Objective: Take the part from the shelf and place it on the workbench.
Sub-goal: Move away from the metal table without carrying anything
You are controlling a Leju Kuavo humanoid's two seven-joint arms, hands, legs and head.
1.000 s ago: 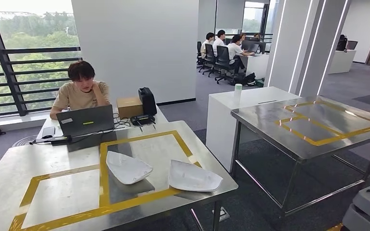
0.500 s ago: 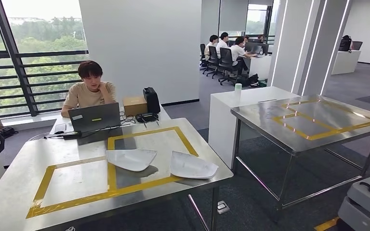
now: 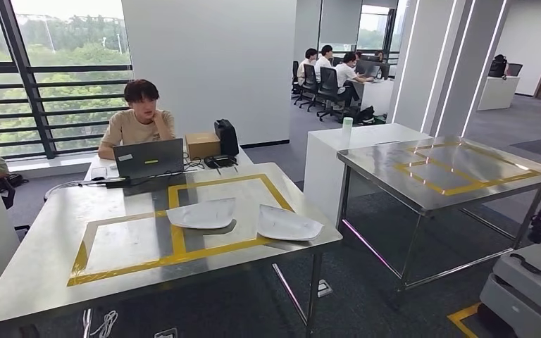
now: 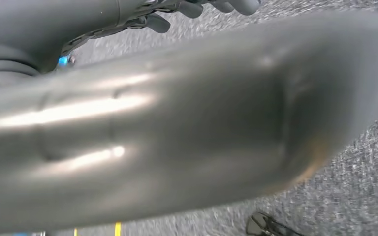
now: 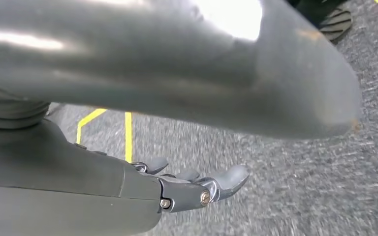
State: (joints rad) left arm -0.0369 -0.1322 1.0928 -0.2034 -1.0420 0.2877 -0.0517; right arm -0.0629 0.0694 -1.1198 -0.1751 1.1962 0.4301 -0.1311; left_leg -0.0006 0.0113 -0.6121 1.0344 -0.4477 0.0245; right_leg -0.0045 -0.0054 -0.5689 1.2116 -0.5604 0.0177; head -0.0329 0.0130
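Two white curved parts (image 3: pixel 203 213) (image 3: pixel 287 224) lie on a steel table (image 3: pixel 56 282), inside and at the edge of a yellow-taped frame. A second steel table (image 3: pixel 423 197) with yellow tape stands to the right, bare. My left hand (image 4: pixel 128 128) hangs over grey carpet, its thick grey thumb close to the camera and its dark fingers (image 4: pixel 236 6) apart from it, holding nothing. My right hand (image 5: pixel 142 182) also hangs over the carpet, its thumb (image 5: pixel 202 73) well apart from its fingers (image 5: pixel 226 179), with nothing between them.
A person (image 3: pixel 139 123) sits behind the near table at a laptop (image 3: pixel 148 158), beside a cardboard box (image 3: pixel 202 144) and a black device (image 3: pixel 225 137). A white counter (image 3: pixel 338 162) stands between the tables. A grey unit (image 3: pixel 535 282) with a dark part stands at the right.
The whole head picture has shifted: the camera has moved, so the near table now sits further off and more fully in view. The right part keeps its place on the table, but the left one has turned counter-clockwise.
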